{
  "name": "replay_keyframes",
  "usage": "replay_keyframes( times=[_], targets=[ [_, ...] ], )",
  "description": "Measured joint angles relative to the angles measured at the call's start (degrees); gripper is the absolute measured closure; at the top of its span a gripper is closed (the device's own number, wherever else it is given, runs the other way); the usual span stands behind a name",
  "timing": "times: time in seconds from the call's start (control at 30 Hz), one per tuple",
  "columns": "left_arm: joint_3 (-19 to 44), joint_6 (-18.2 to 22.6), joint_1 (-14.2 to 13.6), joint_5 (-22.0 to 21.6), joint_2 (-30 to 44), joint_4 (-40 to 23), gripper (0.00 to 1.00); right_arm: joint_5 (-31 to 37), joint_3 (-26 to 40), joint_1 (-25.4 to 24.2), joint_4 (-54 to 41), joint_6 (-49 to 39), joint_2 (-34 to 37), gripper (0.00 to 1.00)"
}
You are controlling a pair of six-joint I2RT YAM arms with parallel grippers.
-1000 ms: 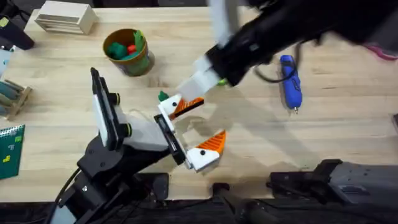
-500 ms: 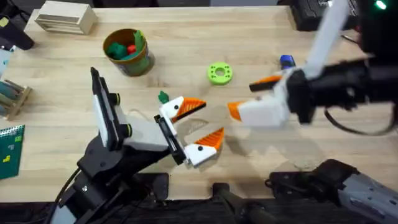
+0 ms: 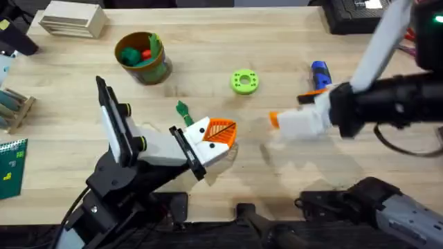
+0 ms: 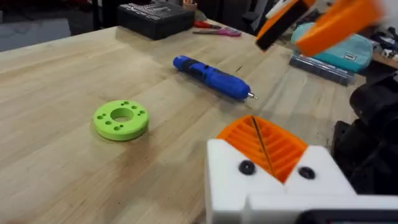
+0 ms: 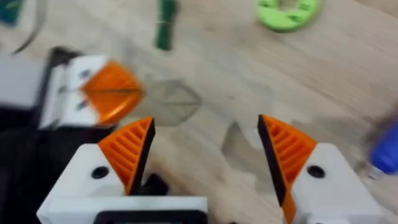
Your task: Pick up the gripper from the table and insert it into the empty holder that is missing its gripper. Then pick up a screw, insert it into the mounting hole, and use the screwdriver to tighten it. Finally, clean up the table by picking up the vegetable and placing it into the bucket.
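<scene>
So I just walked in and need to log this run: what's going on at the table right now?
Neither arm is holding anything. The left gripper sits low over the middle of the table with its orange pads pressed together, beside the small dark green vegetable. The right gripper hangs open to the right of it, near the blue screwdriver lying on the wood. The lime-green ring rests between them, farther back. The bucket at the back left has toy pieces in it, but the vegetable is still on the table.

Wooden tabletop: left gripper closed near centre, right gripper beside blue screwdriver, bucket near far-left corner.
</scene>
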Motion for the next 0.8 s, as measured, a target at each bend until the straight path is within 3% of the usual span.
replay_keyframes(
  times=[0.23,0.47,0.6,0.8],
  targets=[
    [0.0,0.0,0.0,-0.2,0.0,0.0,0.996,7.5,0.0,-16.8,2.2,-5.9,9.6,0.023],
    [0.0,0.0,0.0,-0.4,0.0,0.0,0.996,9.4,0.0,-32.5,15.1,-14.6,22.2,0.022],
    [0.0,0.0,0.0,-0.4,0.0,0.0,0.996,9.8,0.0,-36.7,21.1,-16.2,28.9,0.015],
    [0.0,0.0,0.0,-0.4,0.0,0.0,0.996,10.0,0.0,-37.2,27.2,-19.6,37.9,0.012]
  ],
)
